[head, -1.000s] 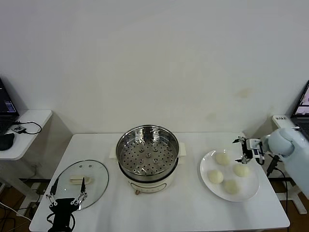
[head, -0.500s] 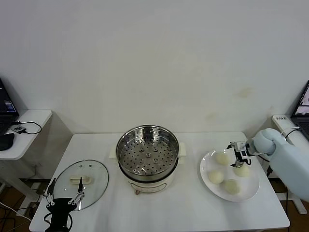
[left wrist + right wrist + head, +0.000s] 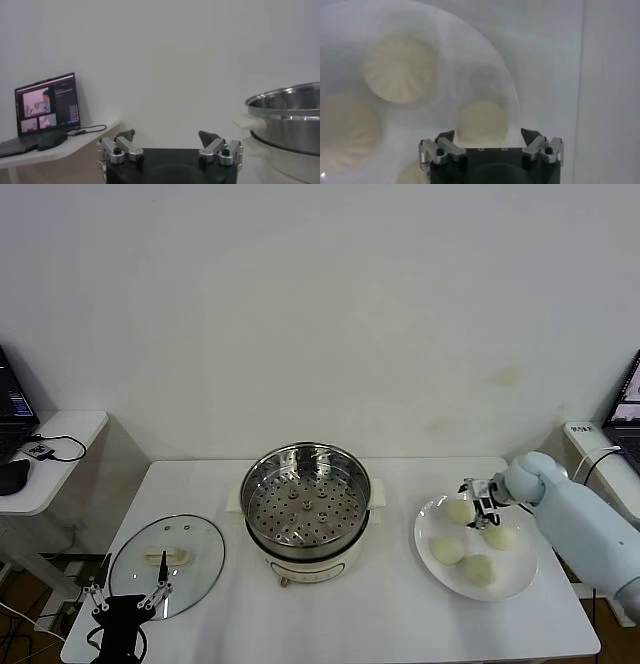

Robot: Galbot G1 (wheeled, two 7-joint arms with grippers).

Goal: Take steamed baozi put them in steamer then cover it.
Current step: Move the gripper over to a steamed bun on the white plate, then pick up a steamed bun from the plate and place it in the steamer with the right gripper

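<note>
Several cream-white baozi lie on a white plate (image 3: 523,576) at the right of the table. My right gripper (image 3: 478,502) hovers open over the farthest baozi (image 3: 459,511). In the right wrist view that baozi (image 3: 482,123) sits just beyond my right gripper (image 3: 487,134), between the lines of its spread fingertips, and nothing is held. The steamer (image 3: 305,506) stands uncovered at the table's middle with only its perforated tray inside. The cover (image 3: 167,556), a glass lid, lies flat at the front left. My left gripper (image 3: 126,600) waits open just in front of it.
A side table (image 3: 60,446) with a laptop and cables stands to the left, and the left wrist view shows that laptop (image 3: 46,108) and the steamer's wall (image 3: 290,120). More equipment sits past the table's right edge (image 3: 590,436).
My right gripper has swung left across the plate, from its right rim to over the farthest baozi. The left gripper has drifted slightly to the left.
</note>
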